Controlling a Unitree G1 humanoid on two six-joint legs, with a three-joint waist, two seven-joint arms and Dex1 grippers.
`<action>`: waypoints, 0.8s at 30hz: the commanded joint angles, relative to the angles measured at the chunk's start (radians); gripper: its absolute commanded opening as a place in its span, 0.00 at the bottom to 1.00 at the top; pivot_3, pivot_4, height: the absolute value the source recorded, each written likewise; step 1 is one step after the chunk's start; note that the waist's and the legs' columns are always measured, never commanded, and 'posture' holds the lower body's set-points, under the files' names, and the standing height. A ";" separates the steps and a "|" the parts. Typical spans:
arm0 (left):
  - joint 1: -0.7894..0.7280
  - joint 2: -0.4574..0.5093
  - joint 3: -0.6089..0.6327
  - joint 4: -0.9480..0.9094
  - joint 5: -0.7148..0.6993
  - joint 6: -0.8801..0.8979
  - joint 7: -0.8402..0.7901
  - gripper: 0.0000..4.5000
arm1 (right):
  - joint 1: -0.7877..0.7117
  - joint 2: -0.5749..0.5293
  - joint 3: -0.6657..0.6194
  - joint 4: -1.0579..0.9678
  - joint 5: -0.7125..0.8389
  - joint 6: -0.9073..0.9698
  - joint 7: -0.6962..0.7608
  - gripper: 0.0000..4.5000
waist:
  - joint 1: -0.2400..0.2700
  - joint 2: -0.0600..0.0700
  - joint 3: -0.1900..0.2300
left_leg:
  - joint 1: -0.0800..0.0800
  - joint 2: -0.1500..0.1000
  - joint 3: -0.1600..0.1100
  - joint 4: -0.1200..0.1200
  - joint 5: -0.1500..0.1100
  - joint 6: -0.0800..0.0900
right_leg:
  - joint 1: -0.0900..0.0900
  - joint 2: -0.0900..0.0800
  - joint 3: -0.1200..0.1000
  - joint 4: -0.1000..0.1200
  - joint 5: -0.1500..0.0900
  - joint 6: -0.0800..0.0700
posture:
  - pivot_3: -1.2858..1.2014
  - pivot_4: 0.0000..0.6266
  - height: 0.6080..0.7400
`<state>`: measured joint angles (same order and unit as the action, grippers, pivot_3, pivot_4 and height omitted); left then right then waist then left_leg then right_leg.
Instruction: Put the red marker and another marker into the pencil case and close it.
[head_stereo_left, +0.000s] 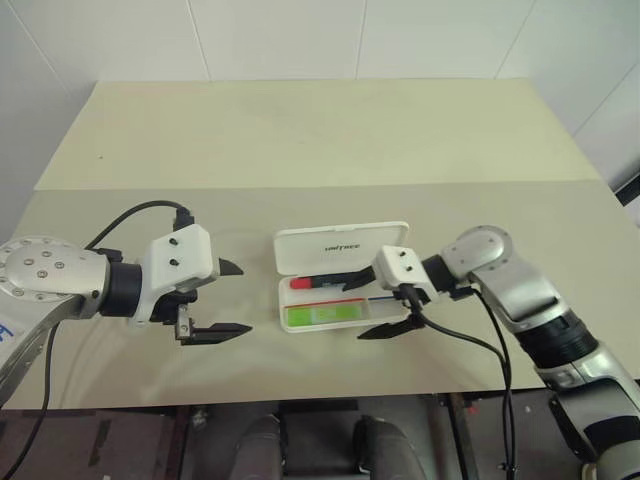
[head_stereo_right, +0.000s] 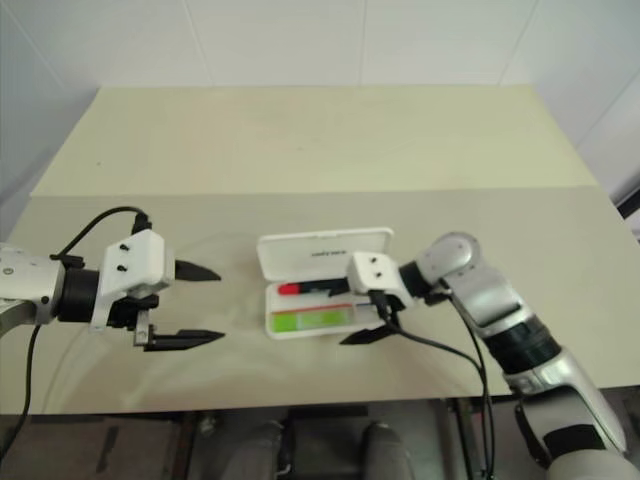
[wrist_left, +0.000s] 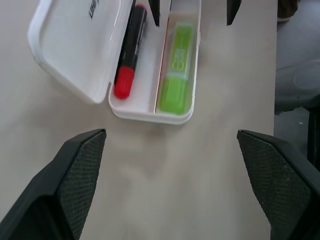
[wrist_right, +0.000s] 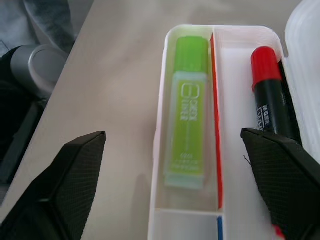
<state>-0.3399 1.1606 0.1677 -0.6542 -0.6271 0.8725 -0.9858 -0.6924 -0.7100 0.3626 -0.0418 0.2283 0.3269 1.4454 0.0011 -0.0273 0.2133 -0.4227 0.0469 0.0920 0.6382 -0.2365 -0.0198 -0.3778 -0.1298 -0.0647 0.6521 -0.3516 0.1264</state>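
the pencil case (head_stereo_left: 341, 280) is lying open near the middle of the table (head_stereo_left: 300, 140), its lid (head_stereo_left: 340, 247) tipped back toward the far side and its tray facing up. the red marker (wrist_left: 129, 52) is resting in the far compartment, next to the lid, with its red end pointing left; the green highlighter (wrist_right: 187, 110) is lying flat in the near compartment, parted from the marker by a thin red divider. the right gripper (head_stereo_left: 385, 305) is hovering over the right end of the tray with its fingers spread wide and holding nothing, the near finger just beyond the tray's near rim. the left gripper (head_stereo_left: 222, 298) is waiting to the left of the case, apart from it, its fingers also wide open and empty. with both pens seemingly loaded, the closing is the step left, and that is where trouble is likely lurking: the right fingers are sitting so close to the tray that a careless pull back could be dragging or spinning the light case, or catching the highlighter and flipping it out. pushing the lid down from one end only could be sliding the case across the smooth table rather than shutting it, and the marker, lying close by the hinge side, could be jamming the lid if it rolls. counting: one case, one red marker, one green highlighter, two grippers.
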 joint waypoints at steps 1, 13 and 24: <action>-0.056 -0.030 -0.025 -0.005 -0.031 -0.039 -0.019 1.00 | 0.069 -0.104 -0.133 -0.114 0.119 0.046 0.061 1.00 | 0.002 0.000 0.000 | 0.000 0.000 0.000 0.000 0.000 0.000 | 0.000 0.000 0.000 0.000 0.000 0.000 | 0.52 0.24 1.00; -0.262 -0.175 -0.188 0.066 -0.001 -0.069 0.000 1.00 | 0.120 -0.327 -0.335 0.176 0.035 -0.034 -0.031 1.00 | -0.003 -0.001 -0.001 | 0.001 0.001 0.001 0.006 -0.002 0.001 | 0.001 0.001 0.001 -0.003 0.000 0.000 | 0.52 0.24 1.00; -0.247 -0.173 -0.190 0.052 0.001 -0.052 0.009 1.00 | 0.046 -0.252 -0.245 0.468 -0.097 -0.160 -0.026 1.00 | -0.005 0.000 0.000 | 0.001 0.001 0.002 0.009 -0.003 0.001 | 0.001 0.001 0.003 -0.001 0.000 0.000 | 0.52 0.24 1.00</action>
<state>-0.5921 0.9761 -0.0566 -0.5766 -0.6211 0.8187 -0.9831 -0.6230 -0.9627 0.1148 0.4079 0.1495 0.1919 1.4184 -0.0037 -0.0274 0.2132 -0.4221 0.0482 0.0936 0.6465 -0.2393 -0.0185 -0.3767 -0.1286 -0.0622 0.6512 -0.3517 0.1265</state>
